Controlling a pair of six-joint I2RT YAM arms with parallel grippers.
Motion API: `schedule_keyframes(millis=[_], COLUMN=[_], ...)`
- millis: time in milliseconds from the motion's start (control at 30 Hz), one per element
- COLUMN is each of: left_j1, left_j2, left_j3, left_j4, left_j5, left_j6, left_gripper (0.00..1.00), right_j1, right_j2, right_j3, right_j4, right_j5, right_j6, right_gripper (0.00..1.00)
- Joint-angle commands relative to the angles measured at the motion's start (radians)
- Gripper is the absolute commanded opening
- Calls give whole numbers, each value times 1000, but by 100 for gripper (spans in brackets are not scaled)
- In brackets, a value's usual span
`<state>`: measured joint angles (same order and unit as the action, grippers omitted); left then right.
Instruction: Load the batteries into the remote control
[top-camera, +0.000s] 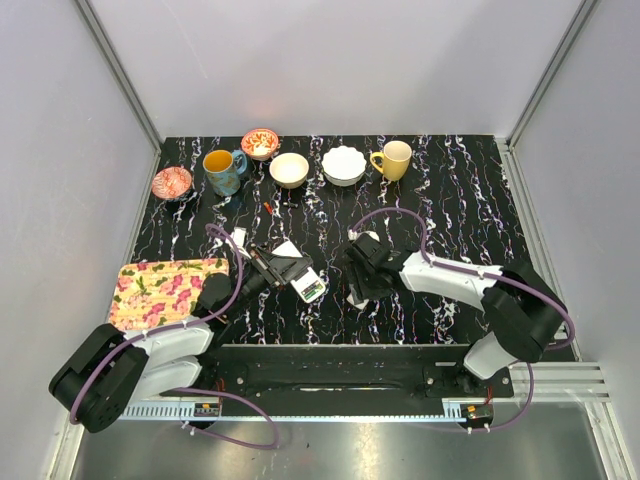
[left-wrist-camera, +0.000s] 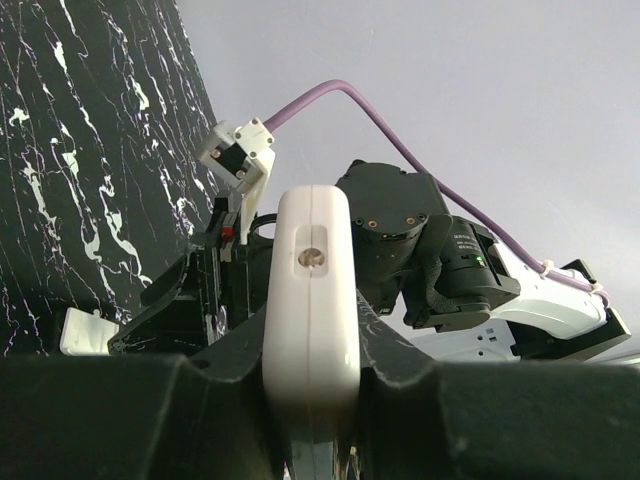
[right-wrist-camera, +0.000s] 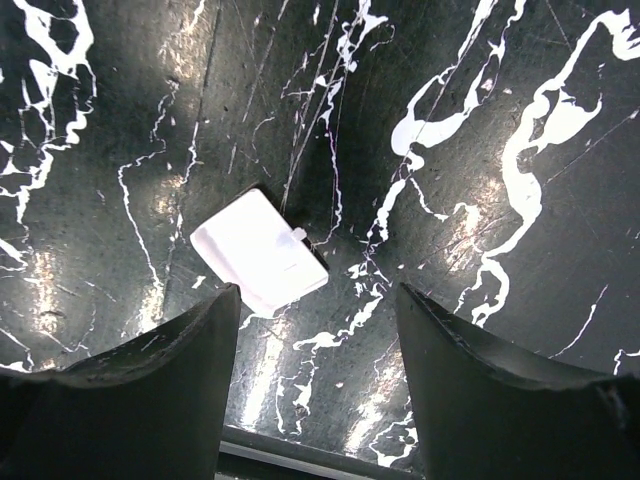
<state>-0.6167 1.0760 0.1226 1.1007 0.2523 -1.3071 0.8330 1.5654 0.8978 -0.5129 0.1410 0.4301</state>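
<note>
The remote control (top-camera: 306, 285) is a small white slab held off the table with my left gripper (top-camera: 296, 277) shut on it. Green and red colouring of the batteries (top-camera: 313, 290) shows in its upturned face. In the left wrist view the remote control (left-wrist-camera: 312, 290) stands edge-on, pinched between both fingers of the left gripper (left-wrist-camera: 312, 345). My right gripper (top-camera: 358, 288) points down at the table just right of it and is open with nothing between its fingers. Below the right gripper (right-wrist-camera: 315, 300) a thin white back-cover panel (right-wrist-camera: 258, 250) lies flat, by the left finger.
Along the back stand two red patterned bowls (top-camera: 260, 142), a blue mug (top-camera: 222, 170), a cream bowl (top-camera: 289, 169), a white scalloped bowl (top-camera: 343, 164) and a yellow mug (top-camera: 393, 158). A floral mat (top-camera: 165, 285) lies at the left. A small red piece (top-camera: 268, 207) sits mid-table.
</note>
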Motion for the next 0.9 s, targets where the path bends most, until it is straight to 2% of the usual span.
schedule_keyframes(millis=[0, 333, 867], left_j1=[-6, -12, -21], left_j2=[2, 10, 24], left_j3=[0, -6, -9], left_j4=[96, 106, 125], left_j5=[-1, -8, -11], left_j6=[-3, -4, -6], left_gripper=[0, 0, 0], right_j1=[11, 11, 11], right_j2=[-42, -10, 24], right_j3=[27, 12, 10], right_j4=[17, 31, 39], right_j5=[14, -37, -37], right_j6=[24, 15, 13], right_gripper=[69, 69, 69])
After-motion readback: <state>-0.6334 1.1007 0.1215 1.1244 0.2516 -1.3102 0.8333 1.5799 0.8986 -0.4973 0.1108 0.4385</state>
